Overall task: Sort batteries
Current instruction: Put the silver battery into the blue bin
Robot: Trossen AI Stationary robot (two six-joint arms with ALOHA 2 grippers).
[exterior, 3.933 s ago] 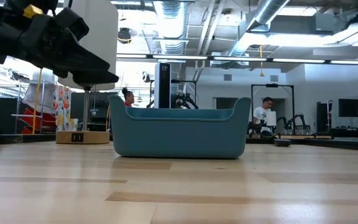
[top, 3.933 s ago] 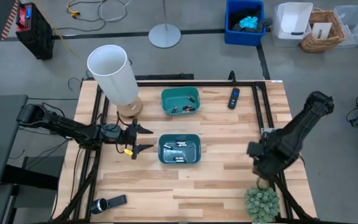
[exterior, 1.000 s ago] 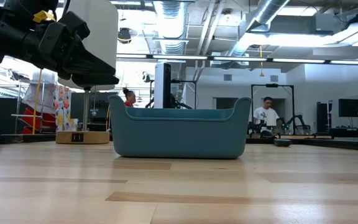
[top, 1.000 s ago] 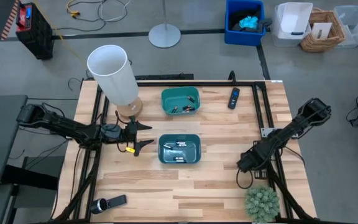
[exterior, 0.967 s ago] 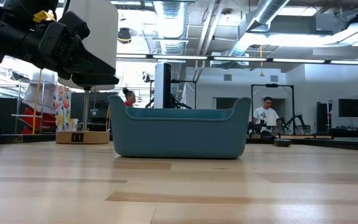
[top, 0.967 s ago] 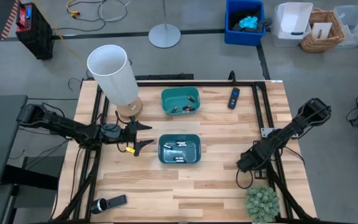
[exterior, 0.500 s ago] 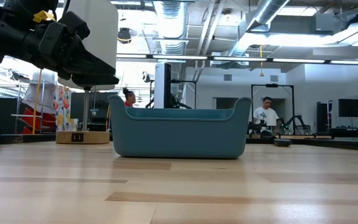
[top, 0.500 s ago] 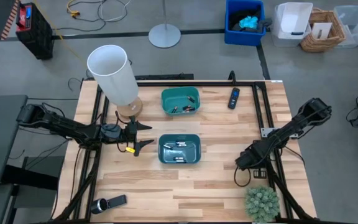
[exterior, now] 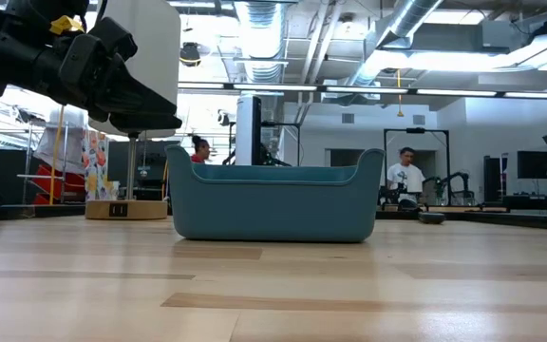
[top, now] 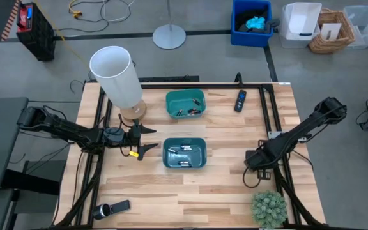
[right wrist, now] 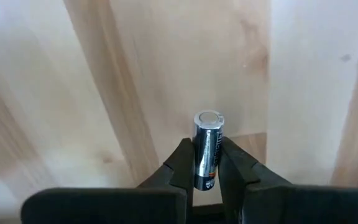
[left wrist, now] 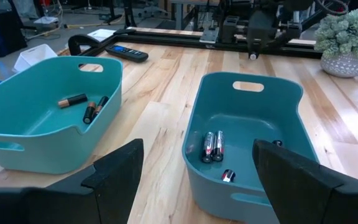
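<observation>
I see the right gripper (right wrist: 206, 163) at the right of the high view, over the wooden table (top: 222, 185), jaws clamped on a silver battery (right wrist: 206, 149) standing up between the fingertips. The left gripper (top: 147, 140) sits at centre left, jaws spread and empty, facing the near teal bin (top: 184, 153). That bin holds several batteries (left wrist: 212, 145); the far teal bin (top: 186, 103), upper centre, holds more (left wrist: 84, 106). A black remote (top: 240, 100) lies at upper right.

The print on the battery (right wrist: 206, 149) seems too blurred to read; nothing else carries legible text.
</observation>
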